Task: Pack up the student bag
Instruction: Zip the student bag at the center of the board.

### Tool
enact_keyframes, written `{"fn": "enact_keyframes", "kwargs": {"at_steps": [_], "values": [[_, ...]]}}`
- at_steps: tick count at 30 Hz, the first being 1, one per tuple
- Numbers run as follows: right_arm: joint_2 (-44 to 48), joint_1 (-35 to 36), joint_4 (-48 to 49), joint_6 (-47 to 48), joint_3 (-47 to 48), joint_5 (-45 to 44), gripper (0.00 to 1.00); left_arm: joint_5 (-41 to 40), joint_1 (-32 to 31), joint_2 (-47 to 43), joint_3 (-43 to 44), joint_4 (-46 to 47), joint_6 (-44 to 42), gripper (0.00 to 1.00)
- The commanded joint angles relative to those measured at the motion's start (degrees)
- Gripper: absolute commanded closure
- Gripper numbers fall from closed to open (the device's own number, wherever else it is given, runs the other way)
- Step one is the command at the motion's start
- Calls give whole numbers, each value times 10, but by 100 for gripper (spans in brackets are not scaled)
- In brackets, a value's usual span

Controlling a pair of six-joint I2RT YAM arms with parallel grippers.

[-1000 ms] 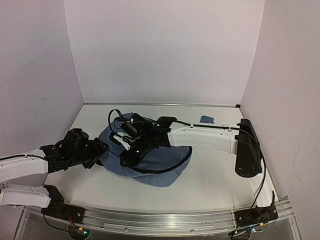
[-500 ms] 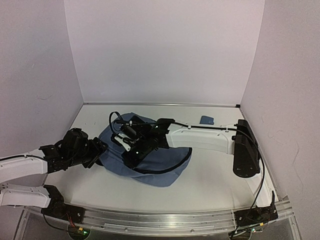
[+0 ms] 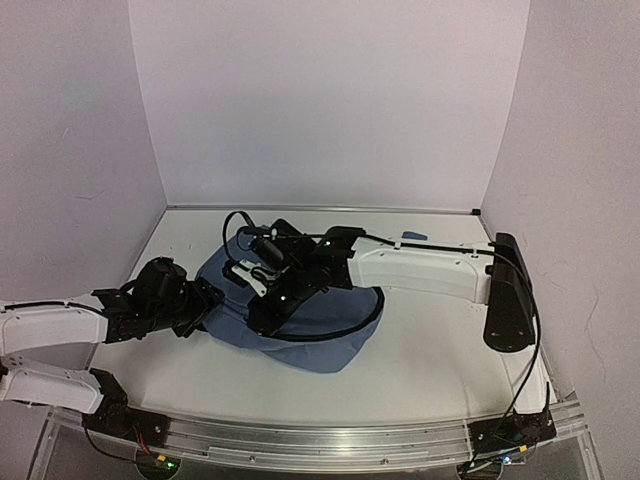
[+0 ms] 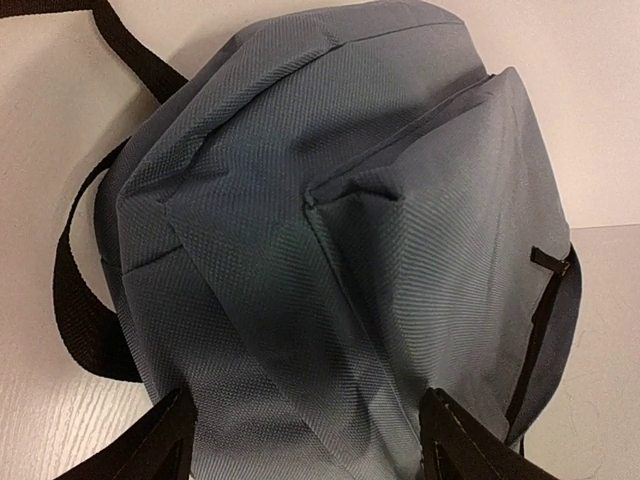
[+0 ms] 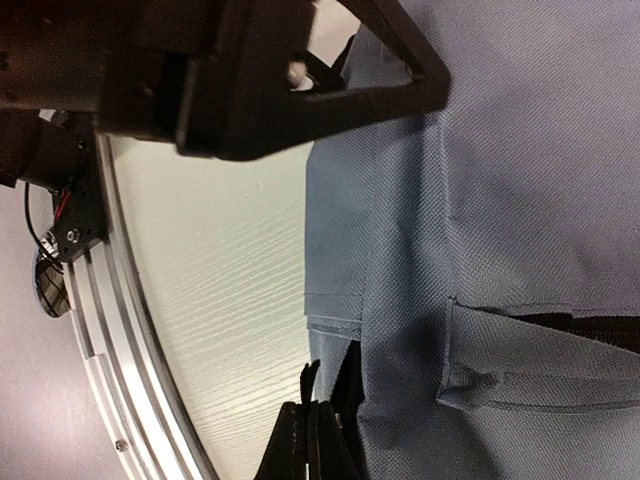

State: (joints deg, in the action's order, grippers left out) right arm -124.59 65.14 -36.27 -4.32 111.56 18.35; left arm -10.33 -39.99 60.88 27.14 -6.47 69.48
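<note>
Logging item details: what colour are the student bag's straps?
Black straps; the left wrist view shows them best.

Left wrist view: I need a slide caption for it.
Open left claw flanking the slate-blue student bag, its black straps trailing onto the table.

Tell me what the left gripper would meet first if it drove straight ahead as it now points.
The soft slate-blue fabric backpack: it fills the left wrist view ahead of the left gripper, whose open fingers seem to straddle its near end, though depth is unclear.
</note>
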Motion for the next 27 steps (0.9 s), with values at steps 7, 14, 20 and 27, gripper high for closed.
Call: {"fn": "enact_keyframes", "kwargs": {"at_steps": [7,14,20,27], "values": [[58,-11,6,17,-25,74,100,-17,0,49,0,62,0,46],[82,-23,5,28,-65,93,100,-40,10,55,20,53,-12,89],[129,-46,5,36,-128,104,100,-44,36,79,32,42,-18,100],[181,-63,3,39,-202,124,100,1,111,94,43,55,-57,100]]}}
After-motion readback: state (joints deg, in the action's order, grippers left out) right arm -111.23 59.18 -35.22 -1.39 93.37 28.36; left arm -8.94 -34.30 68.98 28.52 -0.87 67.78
